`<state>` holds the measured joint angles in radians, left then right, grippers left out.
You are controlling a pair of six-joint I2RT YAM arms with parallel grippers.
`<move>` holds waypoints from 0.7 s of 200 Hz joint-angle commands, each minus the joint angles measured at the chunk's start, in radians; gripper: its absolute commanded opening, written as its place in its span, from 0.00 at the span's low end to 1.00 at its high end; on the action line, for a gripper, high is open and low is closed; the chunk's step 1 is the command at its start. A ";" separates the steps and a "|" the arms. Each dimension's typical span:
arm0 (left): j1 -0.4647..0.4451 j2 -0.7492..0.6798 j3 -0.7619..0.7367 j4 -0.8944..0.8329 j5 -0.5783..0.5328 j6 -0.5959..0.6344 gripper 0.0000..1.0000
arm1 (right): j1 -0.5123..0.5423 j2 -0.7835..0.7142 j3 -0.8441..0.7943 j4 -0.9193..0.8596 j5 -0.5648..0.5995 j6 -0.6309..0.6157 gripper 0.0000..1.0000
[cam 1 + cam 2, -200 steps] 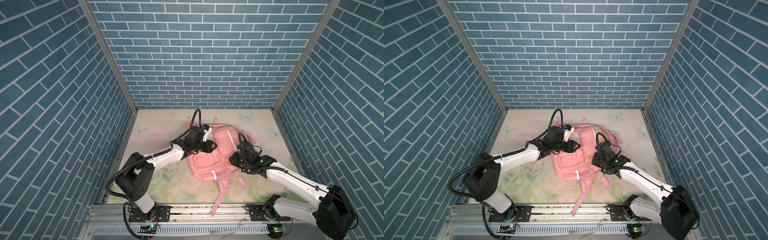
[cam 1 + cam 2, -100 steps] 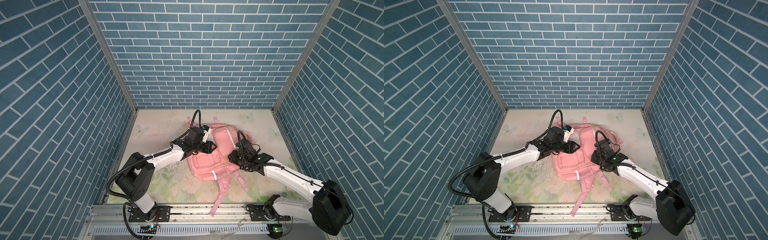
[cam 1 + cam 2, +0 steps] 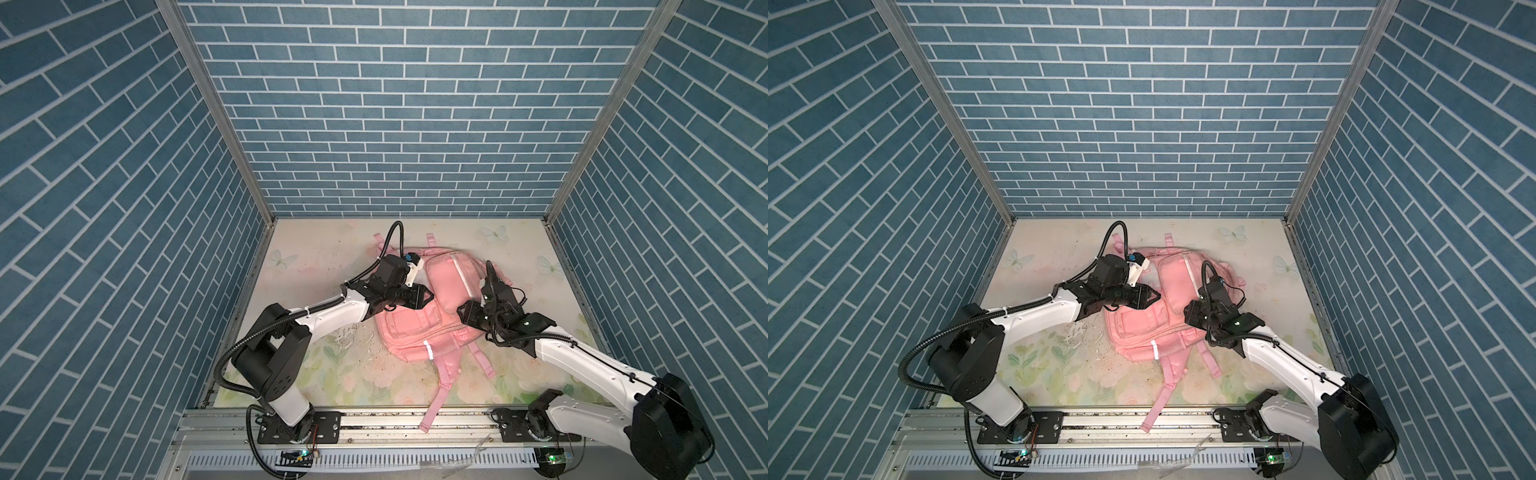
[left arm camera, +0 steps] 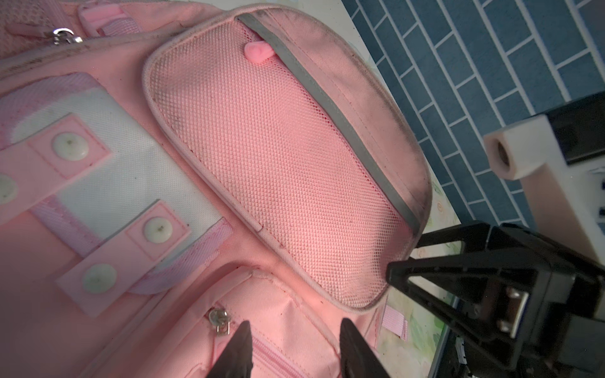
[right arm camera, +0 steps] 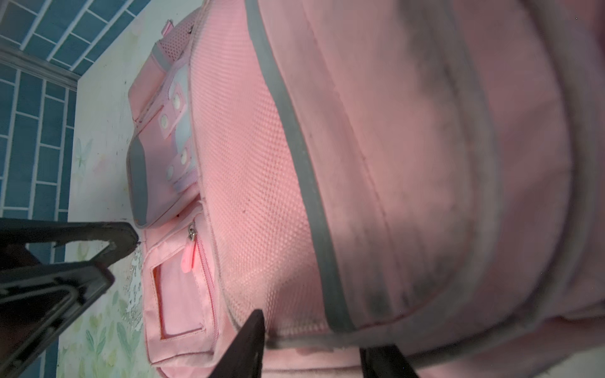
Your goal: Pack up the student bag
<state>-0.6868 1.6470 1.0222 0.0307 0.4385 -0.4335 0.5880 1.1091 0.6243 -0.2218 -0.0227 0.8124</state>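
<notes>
The pink student bag (image 3: pixel 415 332) (image 3: pixel 1142 328) lies front up in the middle of the floral table. My left gripper (image 3: pixel 430 296) (image 4: pixel 294 340) hovers open over its left side, fingers apart above a lower zipped pocket, next to a metal zipper pull (image 4: pixel 219 322). My right gripper (image 3: pixel 461 311) (image 5: pixel 314 340) is at the bag's right edge, open, with the seam of the mesh pocket (image 5: pixel 255 196) lying between its fingers. One of its fingertips (image 5: pixel 257 319) touches the mesh. Each wrist view also shows the opposite gripper: the right one (image 4: pixel 458 271) and the left one (image 5: pixel 65 261).
A long pink strap (image 3: pixel 434 399) trails from the bag over the metal front rail (image 3: pixel 374 419). A worn, flaked patch of the table mat (image 3: pixel 345 336) lies left of the bag. Blue brick walls enclose three sides.
My right gripper has shifted slightly left and away along the bag's right edge, and its jaws have widened. The left arm and the bag have not moved.
</notes>
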 commanded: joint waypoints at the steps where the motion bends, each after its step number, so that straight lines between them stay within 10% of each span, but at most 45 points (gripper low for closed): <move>1: 0.001 0.005 0.017 -0.031 -0.006 0.045 0.45 | -0.016 -0.026 0.029 -0.093 0.022 -0.041 0.45; 140: 0.001 0.024 0.043 -0.041 -0.014 0.034 0.46 | 0.053 -0.027 0.021 -0.134 -0.042 -0.013 0.34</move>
<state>-0.6868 1.6592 1.0431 0.0036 0.4332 -0.4080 0.6315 1.0698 0.6250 -0.3077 -0.0868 0.7620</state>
